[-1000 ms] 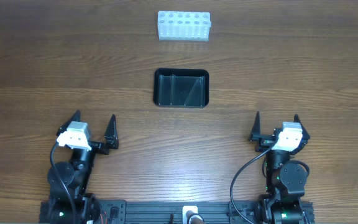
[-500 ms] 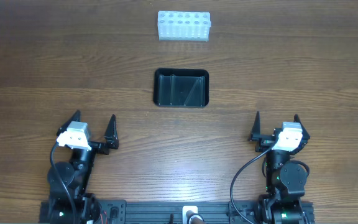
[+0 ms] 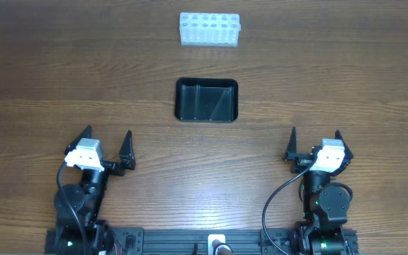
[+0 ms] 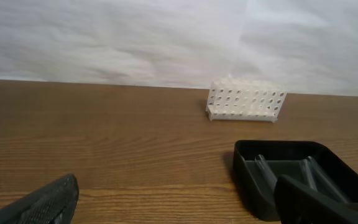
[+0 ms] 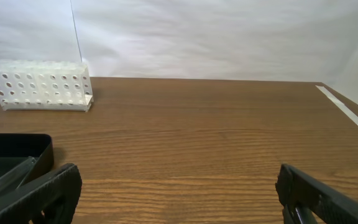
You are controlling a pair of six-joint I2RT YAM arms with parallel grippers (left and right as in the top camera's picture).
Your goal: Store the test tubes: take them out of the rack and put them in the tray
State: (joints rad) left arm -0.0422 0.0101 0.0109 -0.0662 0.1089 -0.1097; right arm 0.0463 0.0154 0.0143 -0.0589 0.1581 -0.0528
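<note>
A white test tube rack (image 3: 210, 29) stands at the far middle of the table, also seen as the rack (image 4: 245, 101) and the rack (image 5: 40, 86). No tubes stand out above it. The black tray (image 3: 207, 100) lies in front of it with clear tubes (image 4: 263, 171) lying inside, and the tray (image 5: 11, 155) shows at the right wrist view's edge. My left gripper (image 3: 106, 145) is open near the front left, well short of the tray. My right gripper (image 3: 315, 143) is open near the front right, with nothing between its fingers.
The wooden table (image 3: 346, 78) stretches bare on both sides of the tray. A white backdrop (image 4: 135, 37) rises behind the table's far edge. A pale tape strip (image 5: 347, 112) runs along the table's right side.
</note>
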